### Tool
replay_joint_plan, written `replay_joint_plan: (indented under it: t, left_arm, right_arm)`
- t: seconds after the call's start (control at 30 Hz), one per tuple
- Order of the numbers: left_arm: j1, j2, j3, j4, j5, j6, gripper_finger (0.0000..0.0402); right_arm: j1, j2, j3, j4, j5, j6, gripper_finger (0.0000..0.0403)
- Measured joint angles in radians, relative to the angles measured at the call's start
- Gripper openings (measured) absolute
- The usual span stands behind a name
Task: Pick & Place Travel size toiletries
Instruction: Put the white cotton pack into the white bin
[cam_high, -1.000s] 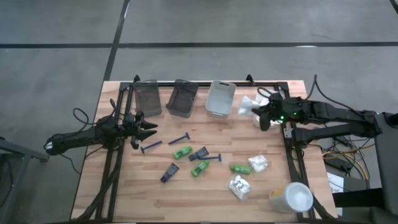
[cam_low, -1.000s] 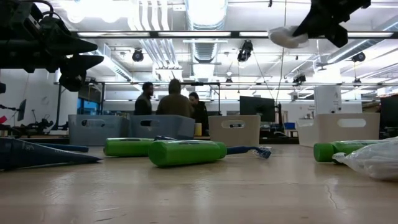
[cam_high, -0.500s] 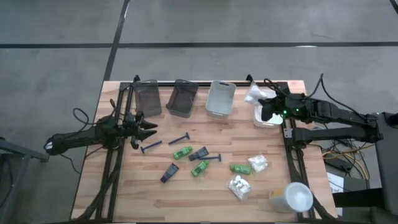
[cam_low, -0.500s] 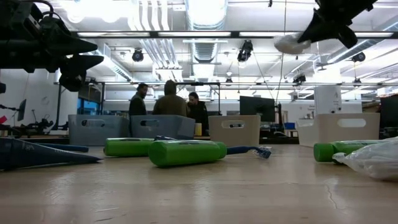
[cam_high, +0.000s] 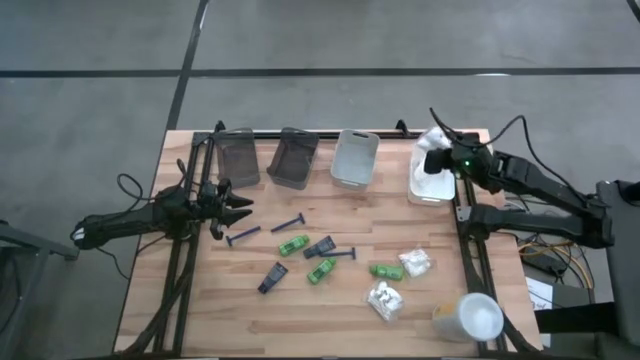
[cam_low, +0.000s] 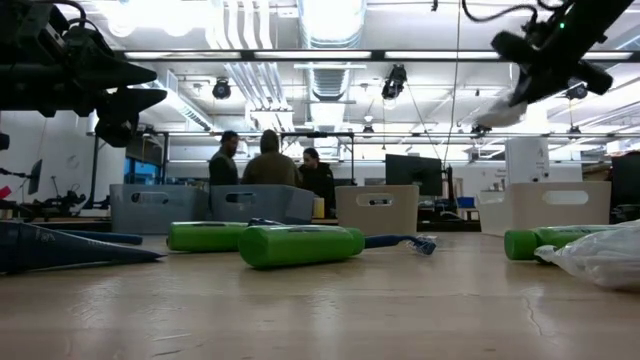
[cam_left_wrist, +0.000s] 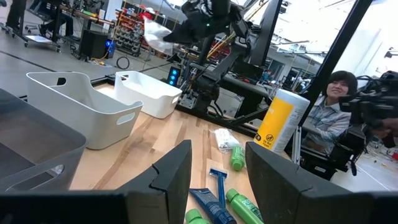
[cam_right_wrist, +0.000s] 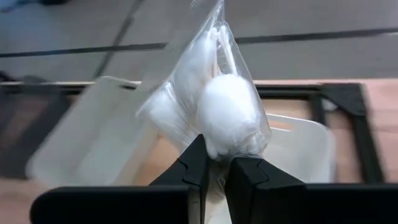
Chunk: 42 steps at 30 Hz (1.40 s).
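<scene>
Over far-right white bin (cam_high: 424, 187) | right pincer (cam_right_wrist: 213, 163) clamps packet (cam_right_wrist: 214, 102), base hidden | left pincer (cam_left_wrist: 217, 165) parted

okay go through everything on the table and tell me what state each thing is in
Right pincer: shut on white packet, above the white bin.
Left pincer: open, empty, at the left edge.
Grey bins: upright.
Green packs: lying flat.
Razors: lying flat.
White cup: upright.

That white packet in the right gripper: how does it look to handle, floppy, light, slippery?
Probably floppy: the clear wrap of the white packet crinkles and stands loose above the right gripper, which is shut on its lower edge. Likely light, since a thin pinch holds it over the white bin. The glossy film may be slippery, so it could slide out.
</scene>
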Motion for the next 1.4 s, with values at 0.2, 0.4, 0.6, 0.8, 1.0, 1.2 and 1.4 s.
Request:
replay_joint_plan:
  t: [0.2, 0.4, 0.6, 0.8, 1.0, 1.2, 1.4]
  left_arm:
    - [0.0, 0.0, 0.0, 0.0, 0.0, 0.0, 0.0156]
    - [0.001, 0.0, 0.0, 0.0, 0.0, 0.0, 0.0156]
    - [0.001, 0.0, 0.0, 0.0, 0.0, 0.0, 0.0156]
    - [0.001, 0.0, 0.0, 0.0, 0.0, 0.0, 0.0156]
    - [0.001, 0.0, 0.0, 0.0, 0.0, 0.0, 0.0156]
    - [0.001, 0.0, 0.0, 0.0, 0.0, 0.0, 0.0156]
    - [0.001, 0.0, 0.0, 0.0, 0.0, 0.0, 0.0156]
  right_arm:
    - [-0.13, 0.043, -0.014, -0.034, -0.011, 0.0, 0.0032]
    - [-0.19, 0.114, -0.039, -0.049, -0.057, -0.001, 0.0028]
    - [-0.193, 0.145, -0.107, -0.056, -0.054, 0.083, 0.0032]
    - [-0.192, 0.148, -0.212, -0.057, -0.077, 0.224, 0.0028]
    - [-0.192, 0.148, -0.273, -0.047, -0.081, 0.316, 0.0036]
    - [-0.192, 0.148, -0.286, -0.044, -0.097, 0.35, 0.0061]
    - [-0.192, 0.149, -0.261, -0.045, -0.132, 0.293, 0.0111]
